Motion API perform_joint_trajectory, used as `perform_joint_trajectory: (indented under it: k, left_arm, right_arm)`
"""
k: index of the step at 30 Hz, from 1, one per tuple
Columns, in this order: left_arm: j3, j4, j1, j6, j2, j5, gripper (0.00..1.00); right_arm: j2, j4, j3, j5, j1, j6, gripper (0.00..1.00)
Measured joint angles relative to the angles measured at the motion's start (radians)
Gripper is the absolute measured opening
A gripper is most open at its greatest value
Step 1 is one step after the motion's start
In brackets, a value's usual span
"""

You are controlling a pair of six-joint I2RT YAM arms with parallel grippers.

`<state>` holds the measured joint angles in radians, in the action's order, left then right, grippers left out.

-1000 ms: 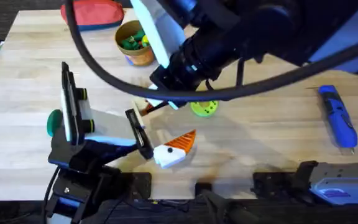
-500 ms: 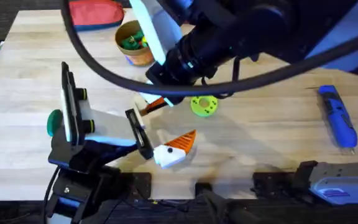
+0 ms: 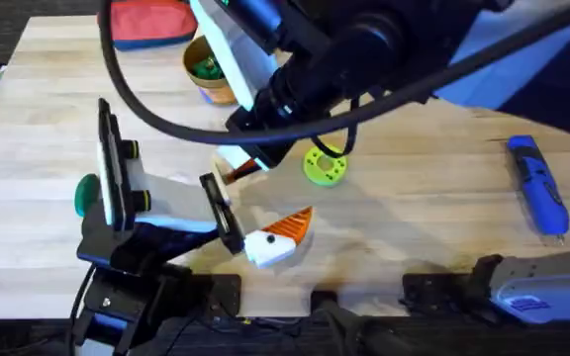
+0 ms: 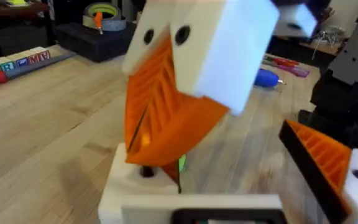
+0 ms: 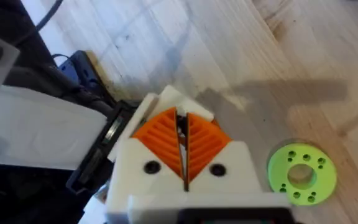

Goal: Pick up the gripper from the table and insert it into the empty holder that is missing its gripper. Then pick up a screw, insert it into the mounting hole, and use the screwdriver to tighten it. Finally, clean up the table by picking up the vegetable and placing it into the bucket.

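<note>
On the table [image 3: 424, 227], the red pouch [image 3: 151, 20] lay at the far edge. The bucket [image 3: 218, 89] stood just right of it, with green pieces [image 3: 204, 67] inside and partly hidden behind the right arm.

Nearer the front, the left gripper [image 3: 255, 203] was spread wide. One of its fingers was the white holder [image 4: 126, 186], with an orange wedge on it mostly hidden under the right gripper. The other carried an orange ribbed pad [image 4: 319, 155] and stood well apart from it.

The right arm reached across the middle from above, and the right gripper [image 5: 181, 140] hung right over the holder. Its two orange pads were almost together, with a narrow gap between them and a small dark thing like a screw at their tips. In the left wrist view, the orange mass under the right gripper's white fingers came down to the holder's top, just beside a dark hole in it. Whether the wedge was fully seated there could not be told.

Just right of the two grippers, the green disc [image 3: 325, 166] lay flat on the wood and touched neither. Far to the right, the screwdriver [image 3: 539, 188] lay alone, well apart from both grippers.
</note>
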<state>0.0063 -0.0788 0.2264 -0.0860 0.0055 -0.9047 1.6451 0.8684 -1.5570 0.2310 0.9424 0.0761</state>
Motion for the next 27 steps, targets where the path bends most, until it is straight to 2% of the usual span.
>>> perform_joint_trajectory:
  k: [1,3,5,8,9,18,23,25,27]
  left_arm:
    - [0.0,0.0,0.0,0.0,0.0,0.0,0.987]
    - [0.0,0.0,0.0,-0.001,0.0,0.001,0.987]
    - [0.0,0.0,0.0,0.0,0.0,0.0,0.988]
    - [0.0,0.0,0.0,0.001,0.0,0.0,0.988]
    - [0.0,0.0,0.0,0.001,0.0,-0.001,0.988]
    - [0.0,0.0,0.0,0.002,0.0,-0.001,0.987]
    - [0.0,0.0,0.0,0.003,0.0,-0.001,0.988]
    - [0.0,0.0,0.0,0.003,0.0,-0.001,0.988]
    - [0.0,0.0,0.0,0.003,0.0,-0.001,0.99]
  right_arm:
    - [0.0,0.0,0.0,0.001,0.0,0.002,0.117]
    - [0.0,-0.001,0.0,0.003,0.0,0.002,0.388]
    - [0.0,0.0,-0.003,0.003,-0.003,0.003,0.614]
    - [-0.003,0.007,-0.006,0.002,-0.023,-0.001,0.906]
    - [-0.007,0.008,-0.007,0.002,-0.035,-0.002,0.968]
    - [-0.18,0.133,-0.028,0.002,-0.212,-0.002,0.991]
    - [-0.285,0.292,-0.034,0.002,-0.329,-0.004,0.991]
    - [-0.358,0.398,-0.033,0.002,-0.382,-0.055,0.991]
    - [-0.4,0.402,-0.017,0.004,-0.392,-0.074,0.991]
